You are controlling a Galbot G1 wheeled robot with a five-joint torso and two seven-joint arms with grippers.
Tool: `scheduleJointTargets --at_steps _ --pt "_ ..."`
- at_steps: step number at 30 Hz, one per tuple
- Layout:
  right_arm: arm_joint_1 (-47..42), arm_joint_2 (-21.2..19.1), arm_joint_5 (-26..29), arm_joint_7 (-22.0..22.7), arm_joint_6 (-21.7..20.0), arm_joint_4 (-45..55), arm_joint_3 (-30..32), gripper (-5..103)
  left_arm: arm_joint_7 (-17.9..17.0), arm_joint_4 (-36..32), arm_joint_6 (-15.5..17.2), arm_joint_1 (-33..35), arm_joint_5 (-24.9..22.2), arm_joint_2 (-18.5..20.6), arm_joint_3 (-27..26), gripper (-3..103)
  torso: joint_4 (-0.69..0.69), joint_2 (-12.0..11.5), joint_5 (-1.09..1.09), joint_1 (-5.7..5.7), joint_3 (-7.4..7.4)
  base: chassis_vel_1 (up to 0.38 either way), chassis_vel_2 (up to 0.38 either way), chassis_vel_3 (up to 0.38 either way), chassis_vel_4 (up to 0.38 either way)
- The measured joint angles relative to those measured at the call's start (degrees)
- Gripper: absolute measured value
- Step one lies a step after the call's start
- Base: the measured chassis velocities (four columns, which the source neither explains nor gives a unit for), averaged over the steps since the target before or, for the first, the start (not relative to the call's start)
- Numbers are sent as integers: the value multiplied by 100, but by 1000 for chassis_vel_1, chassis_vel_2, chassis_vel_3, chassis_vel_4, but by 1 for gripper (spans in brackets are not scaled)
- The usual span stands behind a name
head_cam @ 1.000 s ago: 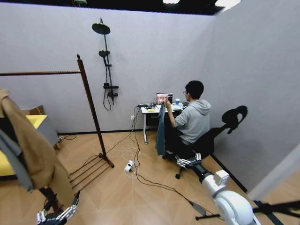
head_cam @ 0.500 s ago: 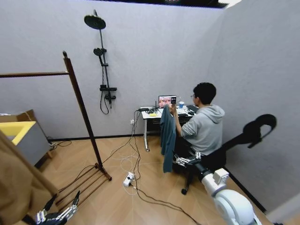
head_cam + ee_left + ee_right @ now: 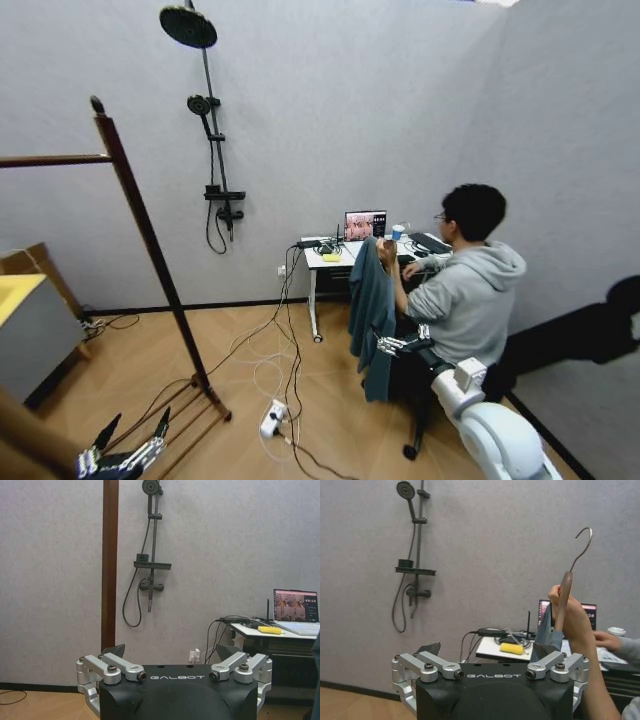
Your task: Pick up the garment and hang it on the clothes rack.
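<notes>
Clothes rack (image 3: 140,240) at left, upright leaning, top bar running off left edge, slatted shelf at floor. Whole head view swung since a second ago: tan coat gone from frame, seated person now further right. Garment (image 3: 371,315) hangs long axis vertical beside desk (image 3: 330,259), held up by person's hand (image 3: 570,616) on hanger (image 3: 567,587), hook pointing up. Right gripper (image 3: 398,345) reaches toward garment, jaws spread, holding nothing. Left gripper (image 3: 125,455) low near rack base, jaws apart, empty.
</notes>
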Motion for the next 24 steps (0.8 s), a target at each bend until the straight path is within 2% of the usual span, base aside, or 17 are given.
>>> scheduleJointTargets --at_steps 1,2,4,5,8,11,14,16,22,24 --pt "99 -18 -33 225 -14 -37 6 100 0 0 0 0 0 0 0 100 -2 -1 -1 3 1 -139 180 184 -211" --pt "99 -18 -33 225 -14 -37 6 100 0 0 0 0 0 0 0 100 -2 -1 -1 3 1 -139 180 184 -211" --pt "457 -178 -57 683 -15 -275 22 100 0 0 0 0 0 0 0 100 -1 -1 0 1 0 -106 96 25 -70" --pt "457 -178 -57 683 -15 -275 22 100 0 0 0 0 0 0 0 100 -1 -1 0 1 0 -74 96 39 -36" --pt "1202 -549 71 1044 39 -931 -11 100 2 0 0 0 0 0 0 100 -1 3 1 -7 -2 0 0 0 0" --pt "1604 -710 214 1097 66 -1369 -80 100 -2 0 0 0 0 -1 0 100 -1 4 0 -9 -2 33 -48 -29 37" --pt "1995 -825 373 1029 81 -1808 -180 100 1 0 0 1 0 0 0 100 -2 4 3 -10 -2 23 -55 -57 50" --pt "2361 -901 482 828 104 -2181 -313 100 1 0 0 1 0 0 0 100 -2 4 -1 -9 -2 0 0 0 0" --pt "2817 -928 567 523 207 -2630 -513 103 0 0 0 1 0 0 0 100 0 1 0 -3 0 0 0 0 0" --pt "3093 -936 585 401 255 -2910 -619 94 0 0 0 1 0 0 0 100 -1 2 0 -3 -1 0 0 0 0"
